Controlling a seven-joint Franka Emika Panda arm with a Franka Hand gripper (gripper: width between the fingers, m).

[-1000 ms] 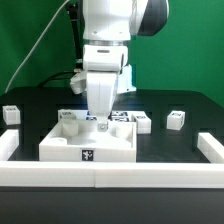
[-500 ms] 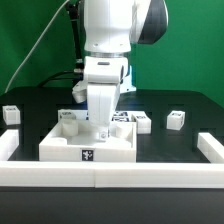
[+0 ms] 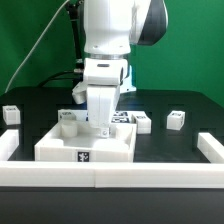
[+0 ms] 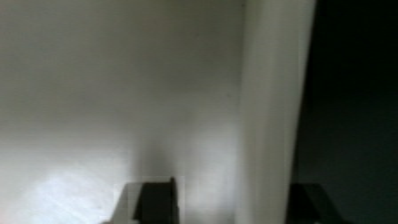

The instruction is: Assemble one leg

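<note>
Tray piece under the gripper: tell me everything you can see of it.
The tray is large, flat, white, plastic-looking, with a raised rim and a black-and-white tag on its front wall. It lies flat, open side up, on the black table. The gripper reaches down inside it; contact is hidden. A small white cylinder stands in its back corner at the exterior view's left.
</note>
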